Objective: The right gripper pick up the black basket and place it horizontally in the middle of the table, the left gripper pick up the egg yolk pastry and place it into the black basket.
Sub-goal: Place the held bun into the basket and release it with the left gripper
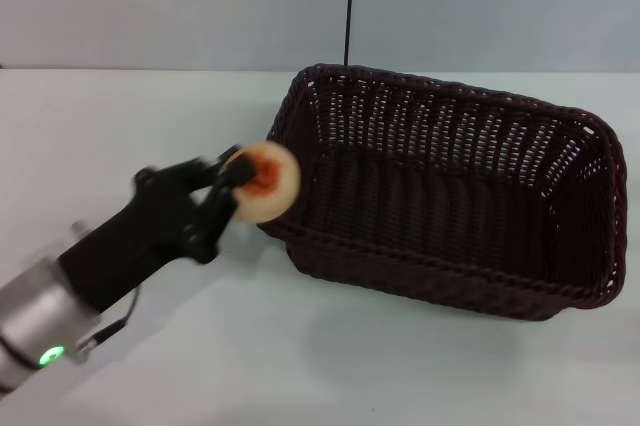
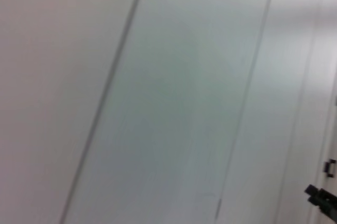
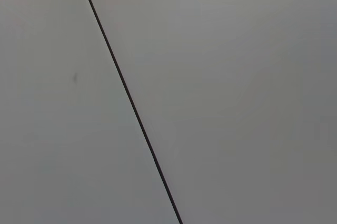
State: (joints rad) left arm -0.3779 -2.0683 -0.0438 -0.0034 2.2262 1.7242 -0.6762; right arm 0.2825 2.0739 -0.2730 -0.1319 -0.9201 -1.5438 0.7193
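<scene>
Left gripper clamped on egg yolk pastry, beside black basket's near-left rim.

White table, black basket atop

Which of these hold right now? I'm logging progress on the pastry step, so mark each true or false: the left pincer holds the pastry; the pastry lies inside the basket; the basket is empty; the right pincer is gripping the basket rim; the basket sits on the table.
1. The left pincer holds the egg yolk pastry. True.
2. The pastry lies inside the black basket. False: it is held in the air at the basket's left end, by the rim.
3. The basket is empty. True.
4. The right pincer grips the basket rim. False: it is not in view.
5. The basket sits on the table. True.
</scene>
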